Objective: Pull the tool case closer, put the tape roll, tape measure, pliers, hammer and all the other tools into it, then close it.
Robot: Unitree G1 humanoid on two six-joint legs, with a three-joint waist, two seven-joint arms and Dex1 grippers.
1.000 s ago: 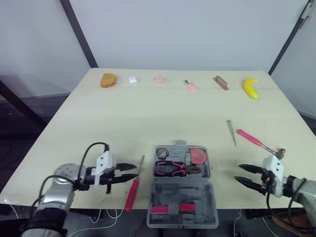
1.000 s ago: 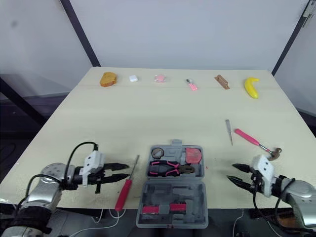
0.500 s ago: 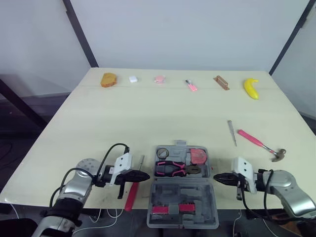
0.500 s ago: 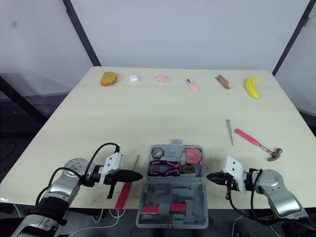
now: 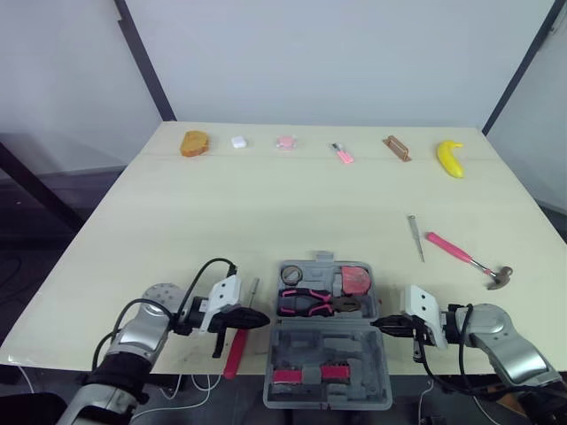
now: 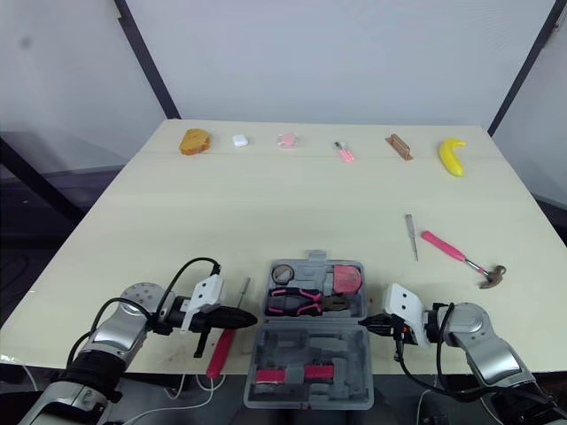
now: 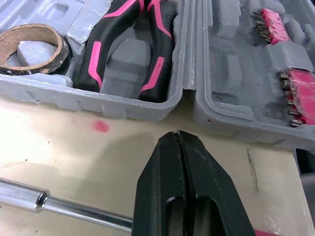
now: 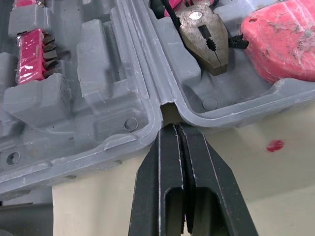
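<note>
The left end effector (image 7: 177, 135) has its two black fingers pressed together on nothing, with the tip just short of the hinge line on the left side of the tool case (image 5: 328, 350). The right end effector (image 8: 175, 127) is likewise pinched together and empty, its tip at the small notch in the hinge on the case's right side. So the case is flanked at its fold from both sides, which reads as bracing or nudging it rather than picking anything up. The case lies open near the front edge of the table (image 5: 266, 204), close to the robot, so the pull looks done. In its far half sit the tape roll (image 5: 291, 275), the pliers (image 5: 310, 303) and the red tape measure (image 5: 356, 280); a pink bit holder (image 5: 306, 375) is in the near half. Left to do, as I judge it: the red-handled screwdriver (image 5: 236, 347) lies on the table just beside the left end effector, and the pink-handled hammer (image 5: 461, 255) and a slim metal tool (image 5: 415, 237) lie well off to the right (both a fair reach away). Then the lid must be shut. The banana (image 5: 449, 158) and the small items along the far edge do not look like tools.
</note>
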